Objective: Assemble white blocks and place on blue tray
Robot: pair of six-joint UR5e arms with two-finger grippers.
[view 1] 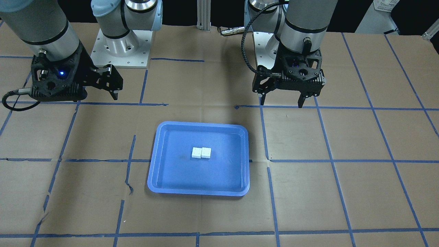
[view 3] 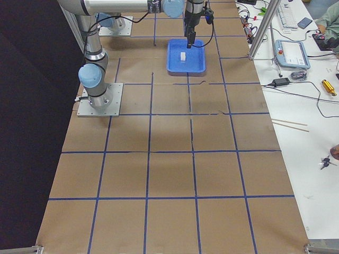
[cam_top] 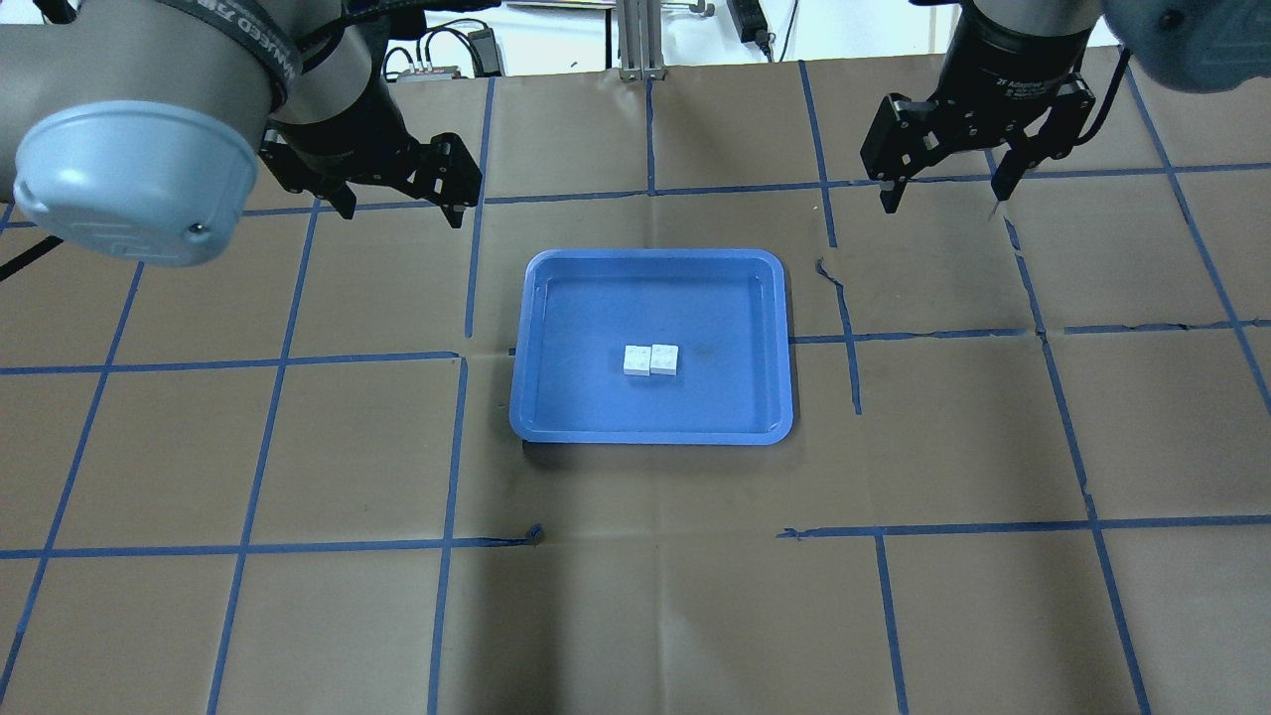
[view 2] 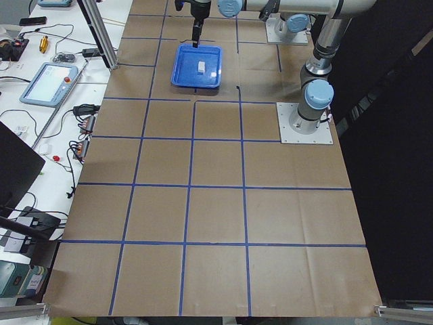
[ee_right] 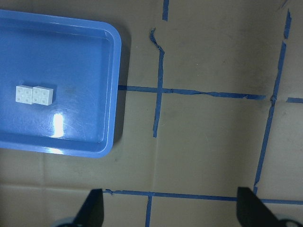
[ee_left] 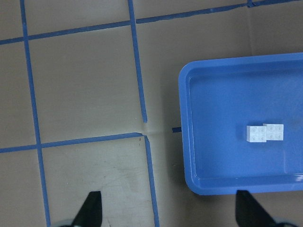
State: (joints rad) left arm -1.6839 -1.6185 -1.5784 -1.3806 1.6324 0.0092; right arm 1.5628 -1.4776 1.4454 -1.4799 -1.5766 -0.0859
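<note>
The blue tray (cam_top: 566,397) lies mid-table, also in the front view (view 1: 164,175). The two white blocks (cam_top: 651,359) sit together side by side near its middle (view 1: 201,152). My left gripper (cam_top: 399,211) hangs open and empty, high above the table beside the tray; the front view shows it at the right (view 1: 282,102). My right gripper (cam_top: 943,197) hangs open and empty on the tray's other side (view 1: 115,90). The left wrist view shows the tray (ee_left: 213,165) and blocks (ee_left: 265,133) at its right. The right wrist view shows the tray (ee_right: 71,56) and blocks (ee_right: 34,94) at its left.
Brown paper with blue tape grid lines covers the table, torn near the tray (cam_top: 829,273). The arms' base plates (view 1: 121,51) stand at the robot's edge. An aluminium post (cam_top: 635,40) rises at the far edge. A side desk holds a teach pendant (view 2: 51,81) and cables.
</note>
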